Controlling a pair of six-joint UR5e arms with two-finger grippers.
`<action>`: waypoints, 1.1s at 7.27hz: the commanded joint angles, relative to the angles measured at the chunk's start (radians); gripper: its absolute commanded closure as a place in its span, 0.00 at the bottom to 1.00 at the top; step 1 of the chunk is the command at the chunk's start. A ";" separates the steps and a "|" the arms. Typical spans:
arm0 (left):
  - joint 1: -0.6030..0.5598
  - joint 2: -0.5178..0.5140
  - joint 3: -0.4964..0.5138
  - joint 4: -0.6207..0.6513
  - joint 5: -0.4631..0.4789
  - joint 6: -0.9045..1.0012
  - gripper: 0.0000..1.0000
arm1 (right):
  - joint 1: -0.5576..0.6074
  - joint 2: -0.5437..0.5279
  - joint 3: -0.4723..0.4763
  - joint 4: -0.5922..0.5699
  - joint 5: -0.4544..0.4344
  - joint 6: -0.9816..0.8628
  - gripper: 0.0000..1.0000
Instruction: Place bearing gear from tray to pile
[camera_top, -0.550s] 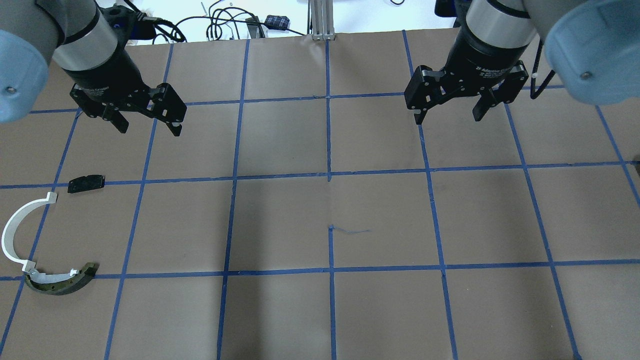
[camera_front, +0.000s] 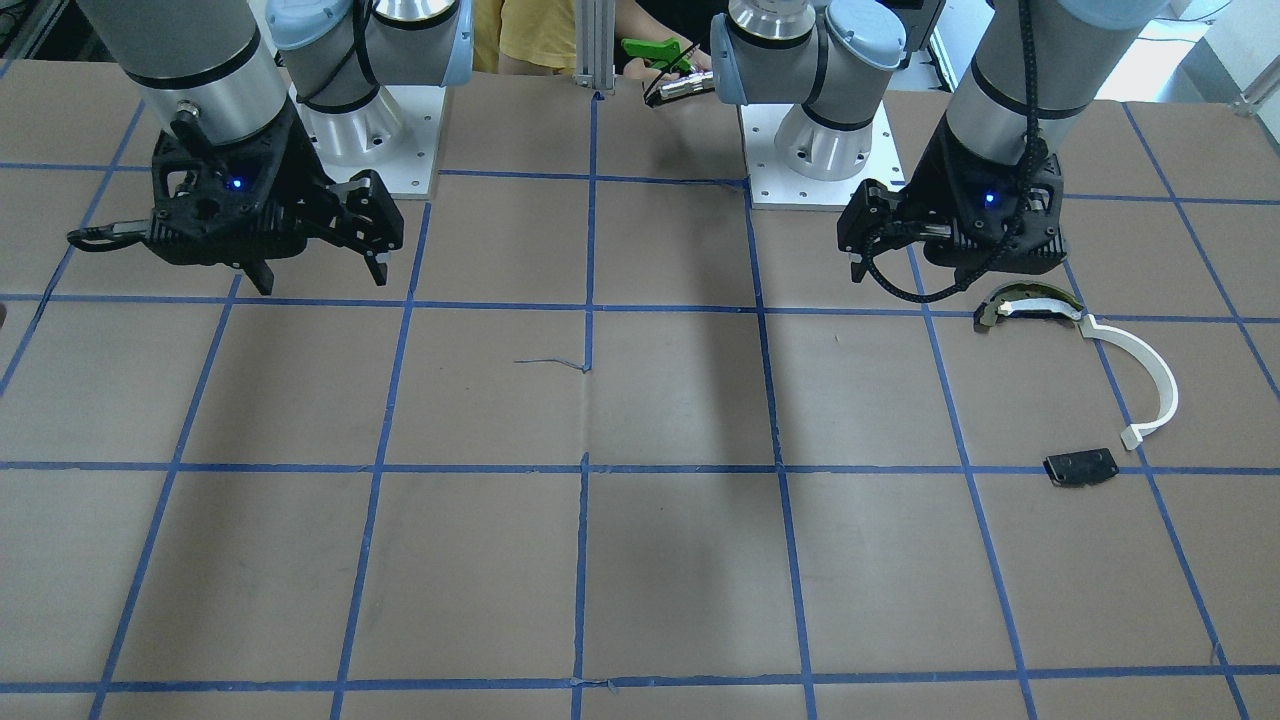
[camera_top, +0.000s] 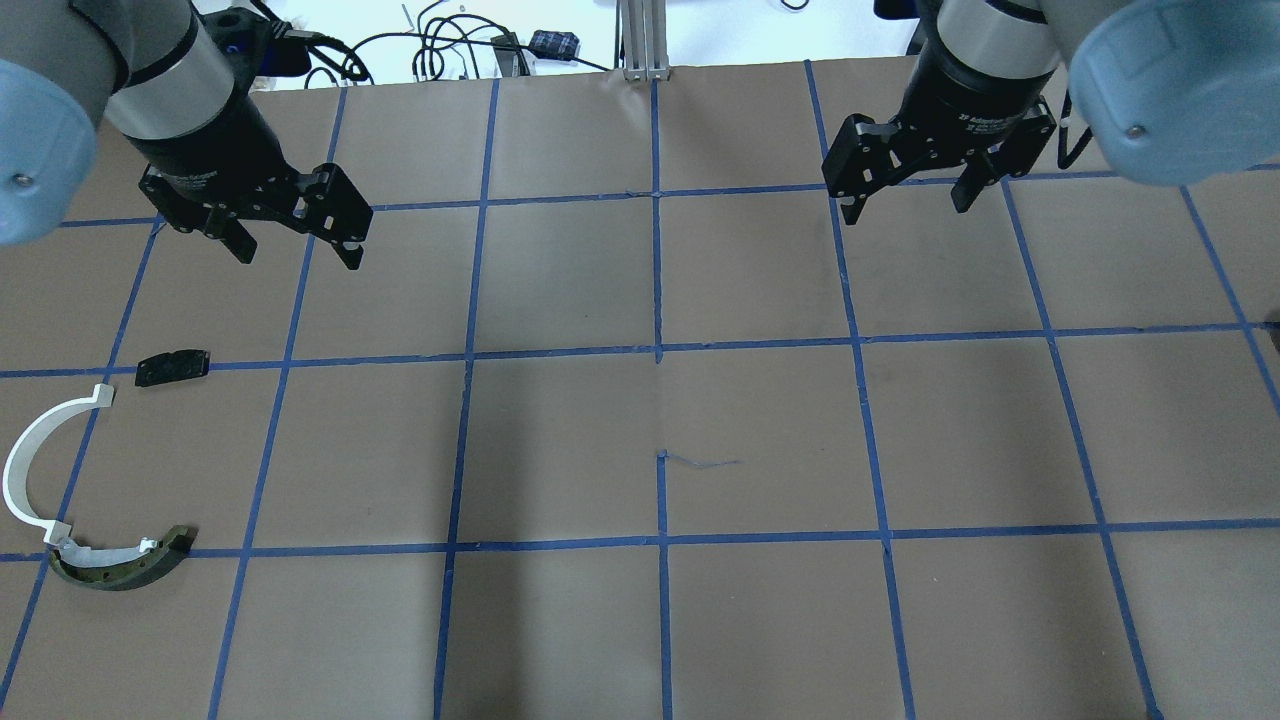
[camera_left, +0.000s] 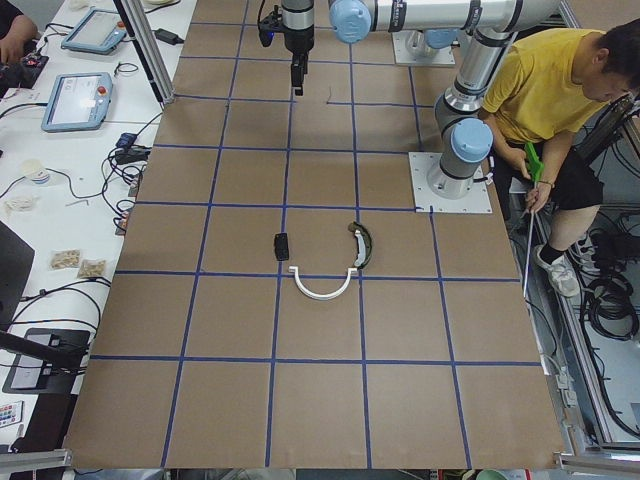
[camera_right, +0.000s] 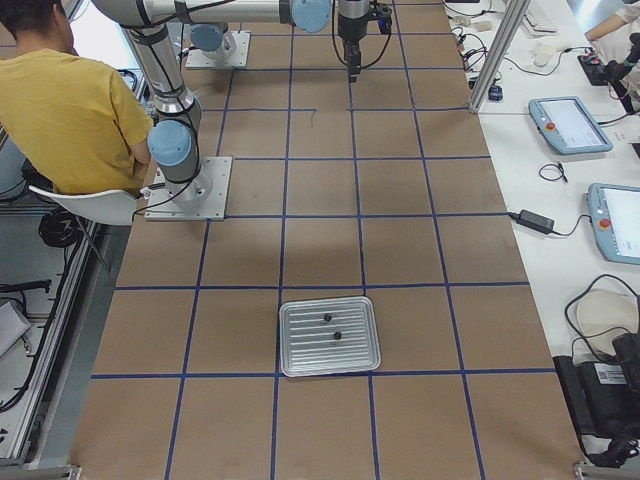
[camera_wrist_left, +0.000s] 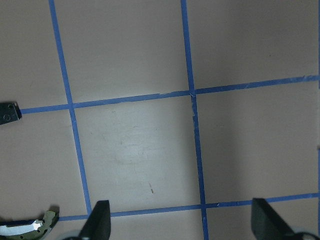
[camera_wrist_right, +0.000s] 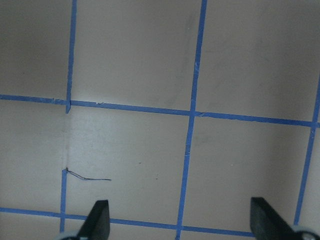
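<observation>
A ribbed metal tray (camera_right: 300, 352) shows only in the exterior right view, with two small dark parts (camera_right: 327, 318) on it; they are too small to tell apart. The pile lies at the table's left: a white plastic arc (camera_top: 30, 455), a dark curved piece with a cream strip (camera_top: 125, 570) and a black plate (camera_top: 172, 366). My left gripper (camera_top: 300, 258) is open and empty, above the table beyond the black plate. My right gripper (camera_top: 906, 210) is open and empty, high over the far right squares.
The table is brown paper with a blue tape grid (camera_top: 657, 350). Cables and a metal post (camera_top: 640, 40) lie past the far edge. A person in a yellow shirt (camera_left: 555, 90) sits behind the robot bases. The pile also shows in the front view (camera_front: 1150, 370).
My right gripper has moved toward the table's far edge, still open. My left gripper has shifted only slightly. The pile has not moved.
</observation>
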 joint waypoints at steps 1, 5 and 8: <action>0.000 0.000 -0.001 0.001 0.000 0.000 0.00 | -0.187 0.004 0.004 0.003 -0.044 -0.074 0.00; 0.000 -0.003 -0.001 0.002 0.002 0.000 0.00 | -0.713 0.144 0.053 -0.110 -0.036 -0.811 0.00; 0.000 -0.003 -0.001 0.002 0.002 0.000 0.00 | -0.882 0.303 0.096 -0.312 -0.038 -1.057 0.04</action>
